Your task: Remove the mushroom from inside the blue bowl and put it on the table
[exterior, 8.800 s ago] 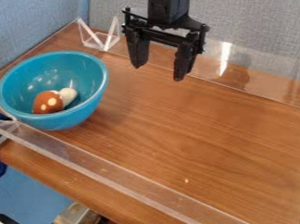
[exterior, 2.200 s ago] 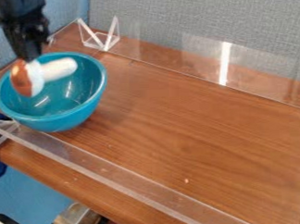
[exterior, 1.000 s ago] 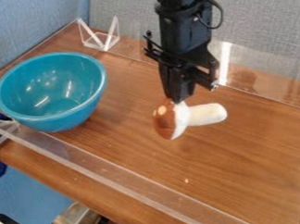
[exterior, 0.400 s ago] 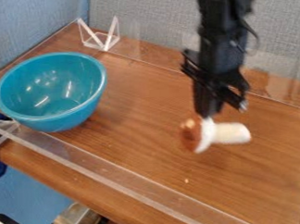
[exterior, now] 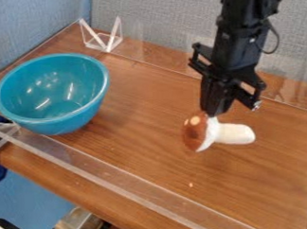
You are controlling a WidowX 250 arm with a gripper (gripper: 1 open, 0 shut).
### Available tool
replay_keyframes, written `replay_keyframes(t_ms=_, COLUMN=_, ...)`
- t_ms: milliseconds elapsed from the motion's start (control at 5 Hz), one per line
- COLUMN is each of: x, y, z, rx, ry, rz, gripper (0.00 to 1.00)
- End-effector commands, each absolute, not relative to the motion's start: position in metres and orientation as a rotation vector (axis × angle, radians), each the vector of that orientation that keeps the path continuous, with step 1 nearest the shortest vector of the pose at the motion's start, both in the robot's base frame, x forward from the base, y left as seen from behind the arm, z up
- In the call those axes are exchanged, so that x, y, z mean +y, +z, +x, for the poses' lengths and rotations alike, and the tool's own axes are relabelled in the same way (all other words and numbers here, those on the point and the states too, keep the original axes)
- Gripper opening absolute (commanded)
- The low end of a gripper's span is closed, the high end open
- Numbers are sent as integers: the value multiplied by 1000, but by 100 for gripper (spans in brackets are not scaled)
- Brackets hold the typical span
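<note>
Mushroom clamped under the jaws, over open wood

Your mushroom (exterior: 217, 133) hangs just below the jaws, which are closed on it near where cap meets stem. Its long axis runs across your view, cap to the left, stem to the right and nearly level, so a straight descent should lay it on its side; you can't tell how much gap remains above the table (exterior: 144, 136). The cap is rounded, orange-brown with a pale patch, the stem thick and cream-white. Farther off to the left sits the turquoise bowl (exterior: 52, 122), well apart from it
</note>
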State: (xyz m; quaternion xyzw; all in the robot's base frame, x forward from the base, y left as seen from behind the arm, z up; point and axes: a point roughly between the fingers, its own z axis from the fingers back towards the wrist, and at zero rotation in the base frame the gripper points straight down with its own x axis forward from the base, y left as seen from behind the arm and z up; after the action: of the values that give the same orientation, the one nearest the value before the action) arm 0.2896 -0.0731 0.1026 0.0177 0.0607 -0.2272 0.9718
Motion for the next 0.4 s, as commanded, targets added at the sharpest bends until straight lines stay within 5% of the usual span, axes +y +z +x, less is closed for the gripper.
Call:
replay_keyframes(t_ms=0, x=-76, y=130, z=290, rx=88, ry=-432, rz=66, gripper=0)
replay_keyframes(t_ms=200, x=-71, y=129, z=293, rx=105, ry=-421, rz=84, gripper=0)
